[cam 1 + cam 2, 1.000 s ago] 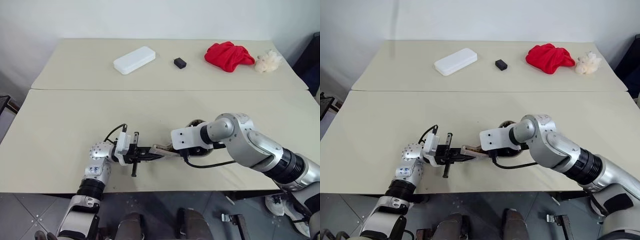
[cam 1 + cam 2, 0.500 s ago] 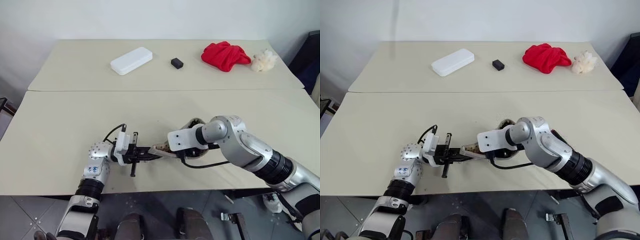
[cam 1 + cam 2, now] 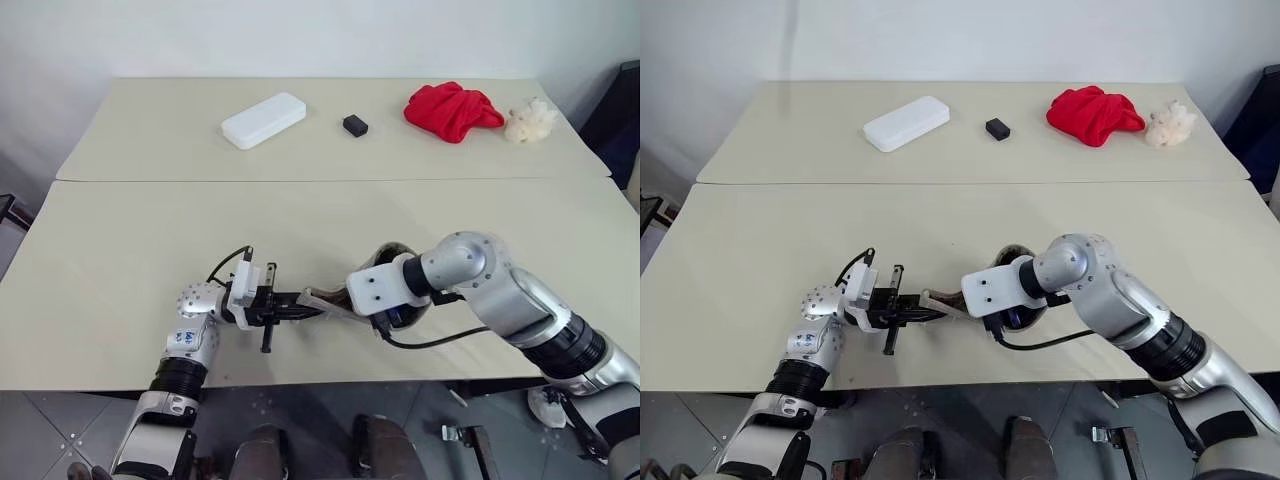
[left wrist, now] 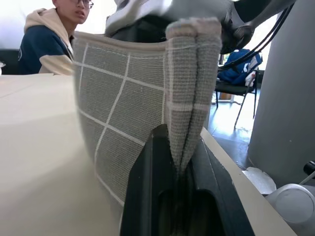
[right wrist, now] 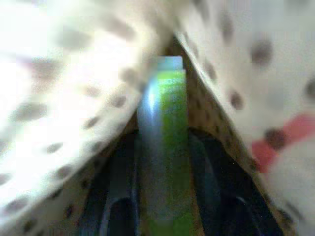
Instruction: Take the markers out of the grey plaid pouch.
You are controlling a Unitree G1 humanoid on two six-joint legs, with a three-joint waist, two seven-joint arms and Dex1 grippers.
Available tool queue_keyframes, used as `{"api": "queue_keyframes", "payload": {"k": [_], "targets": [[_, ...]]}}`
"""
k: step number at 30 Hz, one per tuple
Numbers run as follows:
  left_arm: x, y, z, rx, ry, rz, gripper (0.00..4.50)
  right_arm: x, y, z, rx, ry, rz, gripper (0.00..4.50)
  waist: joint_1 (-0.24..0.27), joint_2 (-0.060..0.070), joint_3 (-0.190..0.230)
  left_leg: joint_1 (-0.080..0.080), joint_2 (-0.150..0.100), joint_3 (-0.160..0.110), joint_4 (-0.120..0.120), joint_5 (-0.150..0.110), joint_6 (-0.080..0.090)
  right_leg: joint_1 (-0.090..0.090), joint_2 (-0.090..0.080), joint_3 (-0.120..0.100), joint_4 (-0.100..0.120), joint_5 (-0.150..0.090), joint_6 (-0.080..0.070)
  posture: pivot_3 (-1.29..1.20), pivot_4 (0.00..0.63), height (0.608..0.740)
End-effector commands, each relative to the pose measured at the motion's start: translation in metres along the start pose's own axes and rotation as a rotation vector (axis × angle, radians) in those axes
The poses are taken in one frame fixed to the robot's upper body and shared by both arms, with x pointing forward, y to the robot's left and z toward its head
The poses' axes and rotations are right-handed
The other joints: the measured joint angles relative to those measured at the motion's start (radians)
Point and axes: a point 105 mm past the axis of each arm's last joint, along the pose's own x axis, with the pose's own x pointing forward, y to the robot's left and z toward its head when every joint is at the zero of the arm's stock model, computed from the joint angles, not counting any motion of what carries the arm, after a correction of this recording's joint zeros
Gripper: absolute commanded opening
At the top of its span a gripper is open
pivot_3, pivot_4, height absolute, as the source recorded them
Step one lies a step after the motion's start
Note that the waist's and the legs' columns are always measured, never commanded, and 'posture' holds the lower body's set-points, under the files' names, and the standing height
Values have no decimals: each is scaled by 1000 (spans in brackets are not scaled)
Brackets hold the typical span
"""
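Observation:
The grey plaid pouch (image 3: 318, 298) lies near the table's front edge, lifted at one end. My left gripper (image 3: 303, 308) is shut on that end, and the left wrist view shows the folded grey grid fabric (image 4: 123, 108) pinched between its black fingers (image 4: 147, 187). My right gripper (image 5: 162, 196) reaches down into the pouch's open mouth (image 3: 393, 250), its fingers hidden there in the eye views. Inside, against the dotted lining (image 5: 64, 113), a green marker (image 5: 165, 123) stands between the right fingers, which are shut on it.
On the far table half lie a white hard case (image 3: 263, 119), a small black block (image 3: 354, 124), a red cloth (image 3: 455, 110) and a pale plush toy (image 3: 528, 121). A person (image 4: 44, 39) sits beyond the table in the left wrist view.
My right wrist has tipped further downward and drawn back a little toward the front edge, still inside the pouch. The left gripper has kept still on the pouch's end.

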Motion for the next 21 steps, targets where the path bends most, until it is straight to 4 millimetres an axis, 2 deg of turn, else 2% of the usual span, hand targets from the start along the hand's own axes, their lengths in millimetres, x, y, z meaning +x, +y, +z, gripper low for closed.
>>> {"api": "queue_keyframes", "payload": {"k": [1,4,9,13,19,21], "targets": [[-12,4,5,2,7,58,0,-20,2,20,-104,-166,2,963,0,0,0,0,0,0,0,0,0,0,0,0,0,0,0,0,150,740],[-15,1,3,0,34,46,0,-28,-2,17,-78,-219,-53,28,-1,0,0,1,0,0,0,0,0,0,0,0,0,0,0,0,150,740],[-21,-3,3,2,53,49,0,-47,-11,14,62,-307,-161,6,0,0,0,1,0,0,0,0,0,0,0,0,1,0,0,0,150,740],[-23,-6,4,5,58,54,0,-47,-3,1,103,-241,-147,6,0,0,0,1,0,0,0,0,0,1,0,0,0,0,0,0,150,740],[-24,-8,5,9,65,54,0,-42,0,13,208,-238,-96,6,0,0,0,1,0,0,0,0,0,1,0,0,1,0,0,0,150,740],[-24,-8,5,9,67,56,0,-43,3,21,231,-211,-67,377,0,0,0,1,0,0,0,0,0,1,0,0,1,0,0,0,150,740]]}}
